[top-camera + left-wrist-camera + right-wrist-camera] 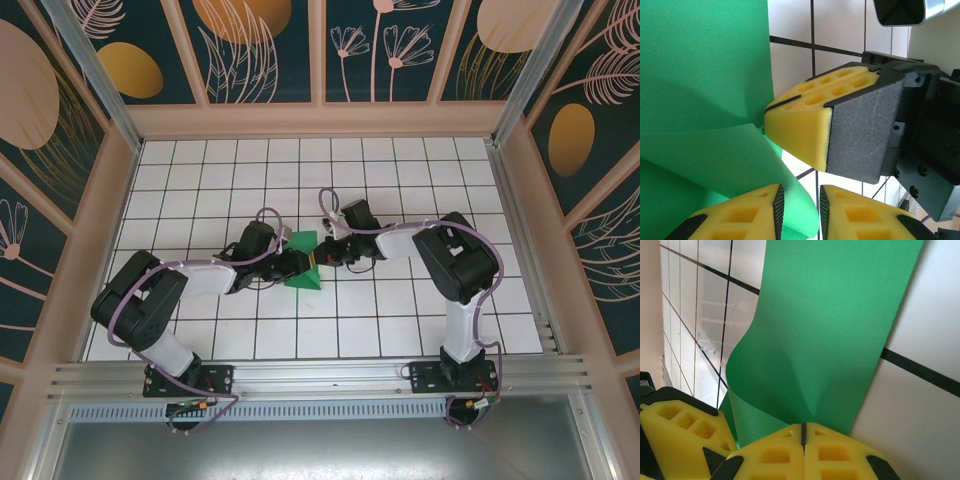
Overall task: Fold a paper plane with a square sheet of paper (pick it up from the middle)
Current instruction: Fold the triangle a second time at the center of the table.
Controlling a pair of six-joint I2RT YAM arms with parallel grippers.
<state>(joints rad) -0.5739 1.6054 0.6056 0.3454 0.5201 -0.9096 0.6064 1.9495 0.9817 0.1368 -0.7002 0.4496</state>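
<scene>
Currently listed, largest first.

1. Table (400, 180): white grid tiles, enclosed by floral wall panels (250, 50).
2. Right arm (460, 260): based at 5 o'clock, reaching toward the table centre.
3. Left arm (150, 300): based at 7 o'clock, reaching toward the table centre.
4. Square sheet of paper (305, 278): bright green, near the table centre, curled and raised rather than flat, between the two grippers.
5. Right gripper (802, 432): at the sheet's 3 o'clock edge. Its fingers are pressed together and clamped on the paper, which bows up from their seam.
6. Left gripper (801, 200): at the sheet's 9 o'clock side. Its fingers stand narrowly apart, with green showing through the gap.
</scene>
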